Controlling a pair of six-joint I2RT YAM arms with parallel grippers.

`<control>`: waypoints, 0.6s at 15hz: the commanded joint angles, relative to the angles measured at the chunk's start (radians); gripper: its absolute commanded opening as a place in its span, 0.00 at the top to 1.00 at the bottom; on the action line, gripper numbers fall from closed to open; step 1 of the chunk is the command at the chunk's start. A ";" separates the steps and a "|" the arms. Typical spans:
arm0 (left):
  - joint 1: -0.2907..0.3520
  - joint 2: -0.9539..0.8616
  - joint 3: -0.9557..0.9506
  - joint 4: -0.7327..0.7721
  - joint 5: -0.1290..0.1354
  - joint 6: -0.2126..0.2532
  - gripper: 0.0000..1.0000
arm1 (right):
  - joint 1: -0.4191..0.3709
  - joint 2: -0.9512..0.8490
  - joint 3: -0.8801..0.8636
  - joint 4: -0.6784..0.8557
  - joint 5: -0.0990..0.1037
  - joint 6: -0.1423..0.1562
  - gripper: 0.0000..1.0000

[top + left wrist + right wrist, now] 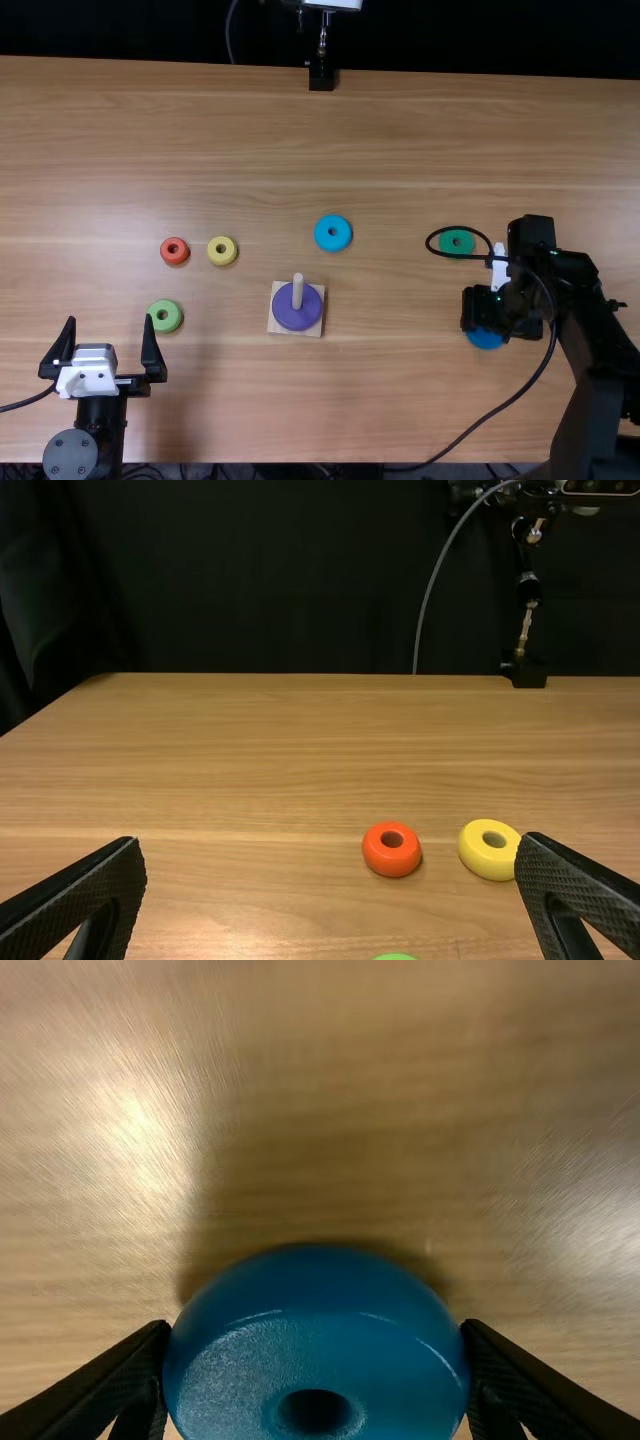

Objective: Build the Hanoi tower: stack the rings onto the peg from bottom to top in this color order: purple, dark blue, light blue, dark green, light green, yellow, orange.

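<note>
top view: cable point(427, 241) overlaps dark-green ring point(457, 242), right gripper point(496, 324) hugging dark-blue point(485, 340) (left gripper point(110, 317) agape).

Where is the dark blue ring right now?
The dark blue ring is gripped in the right pincer, at the top view's right side, on the near side of the dark green ring.

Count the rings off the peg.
6: orange ring, yellow ring and light green ring near the left gripper; light blue ring beyond the peg; dark green ring by the cable; dark blue ring in the right gripper.
</note>
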 commanded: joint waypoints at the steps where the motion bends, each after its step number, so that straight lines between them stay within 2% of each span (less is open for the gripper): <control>1: 0.010 -0.007 -0.033 -0.040 0.017 0.011 0.00 | -0.007 0.006 0.052 -0.010 -0.011 -0.004 1.00; 3: 0.010 -0.007 -0.033 -0.040 0.017 0.011 0.00 | 0.000 0.003 0.093 -0.060 -0.011 -0.020 1.00; 4: 0.010 -0.007 -0.033 -0.040 0.017 0.011 0.00 | 0.007 0.001 0.113 -0.106 -0.011 -0.042 1.00; 6: 0.010 -0.007 -0.033 -0.040 0.017 0.011 0.00 | 0.069 0.001 0.196 -0.222 -0.011 -0.070 1.00; 9: 0.010 -0.007 -0.033 -0.040 0.017 0.011 0.00 | 0.138 0.003 0.305 -0.344 -0.010 -0.072 1.00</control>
